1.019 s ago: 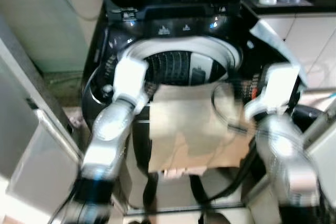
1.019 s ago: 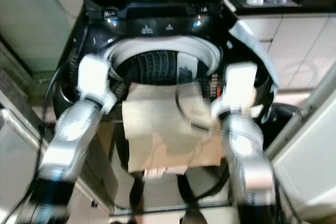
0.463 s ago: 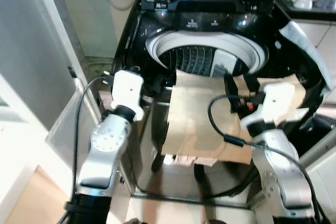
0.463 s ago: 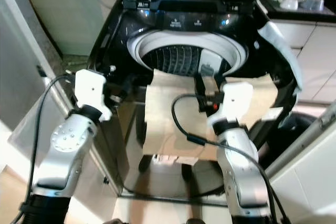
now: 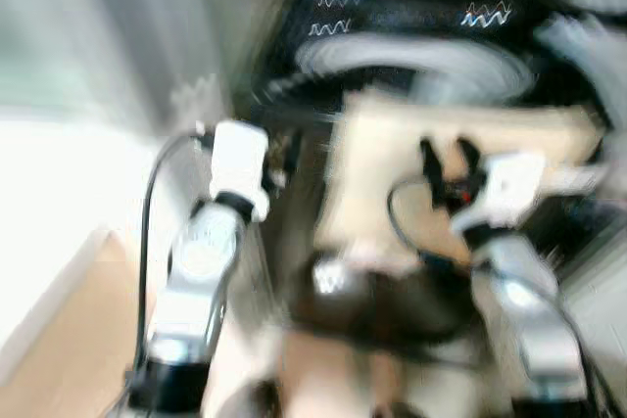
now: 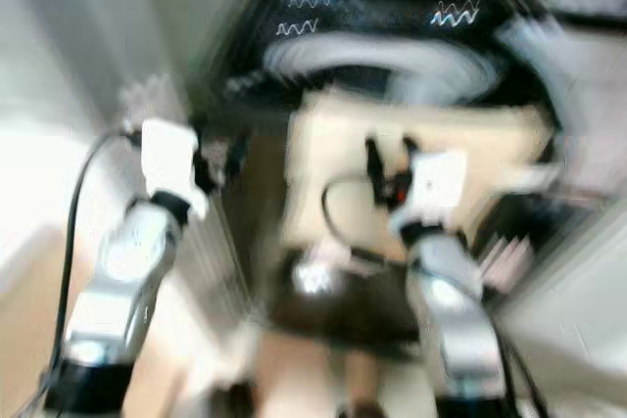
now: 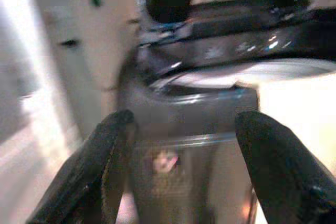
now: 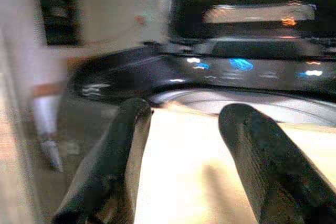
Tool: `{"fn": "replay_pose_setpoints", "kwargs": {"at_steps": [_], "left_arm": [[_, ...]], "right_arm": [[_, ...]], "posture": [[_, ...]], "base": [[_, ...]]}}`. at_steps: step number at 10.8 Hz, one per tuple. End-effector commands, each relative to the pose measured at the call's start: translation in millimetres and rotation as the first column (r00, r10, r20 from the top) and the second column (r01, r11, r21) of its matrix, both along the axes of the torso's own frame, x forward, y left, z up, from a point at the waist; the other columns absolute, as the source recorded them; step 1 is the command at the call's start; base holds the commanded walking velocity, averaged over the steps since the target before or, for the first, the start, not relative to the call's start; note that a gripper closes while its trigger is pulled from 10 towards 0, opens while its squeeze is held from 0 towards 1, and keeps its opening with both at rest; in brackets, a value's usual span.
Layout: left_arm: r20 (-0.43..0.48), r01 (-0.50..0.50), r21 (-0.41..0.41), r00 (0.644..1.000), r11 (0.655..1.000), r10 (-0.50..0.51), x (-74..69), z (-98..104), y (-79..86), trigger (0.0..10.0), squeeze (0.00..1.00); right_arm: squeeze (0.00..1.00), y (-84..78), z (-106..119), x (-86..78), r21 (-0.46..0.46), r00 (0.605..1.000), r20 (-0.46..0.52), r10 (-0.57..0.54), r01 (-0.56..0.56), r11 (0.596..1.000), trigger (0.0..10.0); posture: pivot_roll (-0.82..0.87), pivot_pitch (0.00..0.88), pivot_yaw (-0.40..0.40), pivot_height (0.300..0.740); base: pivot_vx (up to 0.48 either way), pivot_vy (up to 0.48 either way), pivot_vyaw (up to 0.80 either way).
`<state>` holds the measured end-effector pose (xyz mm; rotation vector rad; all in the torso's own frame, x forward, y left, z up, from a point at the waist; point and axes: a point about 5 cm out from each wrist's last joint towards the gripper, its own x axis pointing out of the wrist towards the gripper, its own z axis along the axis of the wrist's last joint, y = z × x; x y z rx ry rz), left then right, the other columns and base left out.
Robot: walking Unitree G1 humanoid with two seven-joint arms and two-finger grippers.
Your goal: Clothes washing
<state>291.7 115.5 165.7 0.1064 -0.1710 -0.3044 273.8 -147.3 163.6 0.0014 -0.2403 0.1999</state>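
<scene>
Both eye views are heavily blurred. A black top-loading washing machine [image 5: 411, 7] stands ahead, lid up, with a white-rimmed drum opening [image 5: 411, 61]. A beige cloth [image 5: 382, 173] hangs over its front edge. My right gripper [image 5: 446, 159] is open, its fingers spread just over the cloth [image 8: 173, 182] and pointing toward the drum. My left gripper [image 5: 284, 156] is open and holds nothing. It is to the left of the cloth, level with the washer's front; the cloth's edge [image 7: 299, 108] lies beside it.
A pale wall or panel [image 5: 59, 163] stands close on my left above a strip of wooden floor [image 5: 59, 330]. Light cabinets [image 6: 578, 310] are on the right, beside the washer. A black cable [image 5: 411, 232] loops from my right arm.
The whole picture has shifted and blurred, so the camera is moving. A second ago my left gripper was at the cloth's left edge; it now sits apart from it.
</scene>
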Motion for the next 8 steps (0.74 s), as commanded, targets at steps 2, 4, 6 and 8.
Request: {"fn": "replay_pose_setpoints", "kwargs": {"at_steps": [2, 4, 6, 8], "left_arm": [[0.021, 0.013, -0.003, 1.0, 1.0, -0.013, 5.0, 7.7, -3.4, 10.0, 0.0], [0.019, 0.028, 0.007, 0.999, 1.0, -0.029, 4.8, 5.9, -6.0, 10.0, 0.0], [0.007, 0.056, 0.03, 0.998, 0.998, -0.056, 6.1, 0.8, -5.5, 10.0, 0.0], [-0.025, 0.058, 0.054, 0.998, 0.997, -0.057, 7.4, -8.7, -0.5, 10.0, 0.0]], "right_arm": [[0.0, 1.6, -3.8, 0.6, -0.016, 1.0, -0.019, 0.006, -0.006, 1.0, 10.0], [0.0, 1.4, -7.9, -1.0, -0.018, 1.0, -0.026, 0.013, -0.013, 1.0, 10.0], [0.0, -3.5, -13.9, -0.5, -0.036, 0.999, -0.033, -0.009, 0.008, 0.999, 10.0], [0.0, -9.2, -17.0, 2.4, -0.032, 0.998, -0.043, -0.035, 0.034, 0.999, 10.0]], "posture": [[-0.18, 0.0, 0.043, 0.736], [-0.18, 0.0, 0.049, 0.736], [-0.19, 0.0, 0.054, 0.736], [-0.19, 0.0, 0.054, 0.736]], "base": [[0.0, 0.0, -0.38], [0.0, 0.0, -0.76], [0.0, 0.0, -0.76], [0.0, 0.0, -0.76]]}}
